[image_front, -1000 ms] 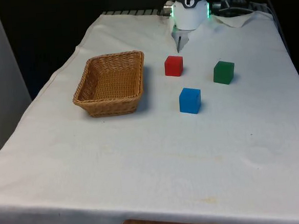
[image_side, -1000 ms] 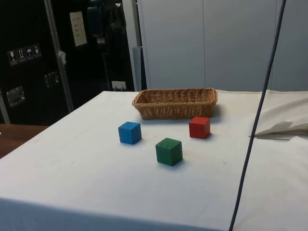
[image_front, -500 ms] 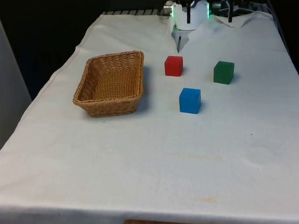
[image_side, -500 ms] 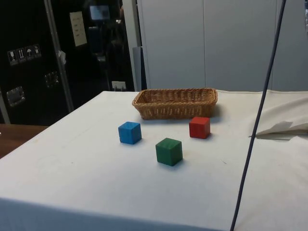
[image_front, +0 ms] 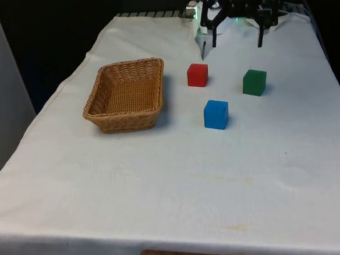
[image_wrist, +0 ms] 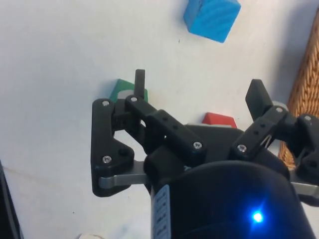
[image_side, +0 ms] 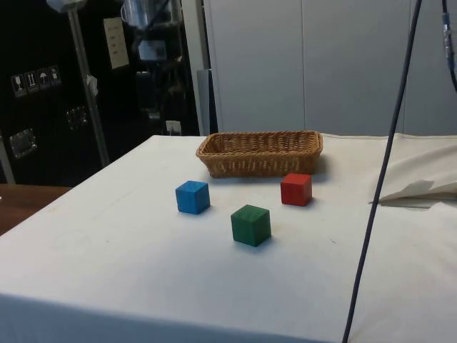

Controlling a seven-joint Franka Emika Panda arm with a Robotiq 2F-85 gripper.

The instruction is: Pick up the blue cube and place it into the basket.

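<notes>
The blue cube point(image_front: 216, 114) rests on the white cloth near the table's middle, also in the side view point(image_side: 193, 196) and the wrist view point(image_wrist: 212, 17). The wicker basket point(image_front: 123, 124) stands at the front view's left of it, with nothing inside point(image_side: 260, 153). My gripper point(image_front: 237, 40) hangs in the air over the table's far end, beyond the red and green cubes and well away from the blue cube. It is open, with the jaws spread wide and nothing between them point(image_wrist: 199, 89).
A red cube point(image_front: 197, 75) lies between the gripper and the blue cube, close to the basket's far corner. A green cube point(image_front: 254, 82) sits at the front view's right of it. A dark cable point(image_side: 382, 179) hangs across the side view.
The gripper has moved lower, its black fingers still pointing down over the table's far end. The cubes and the basket have not moved.
</notes>
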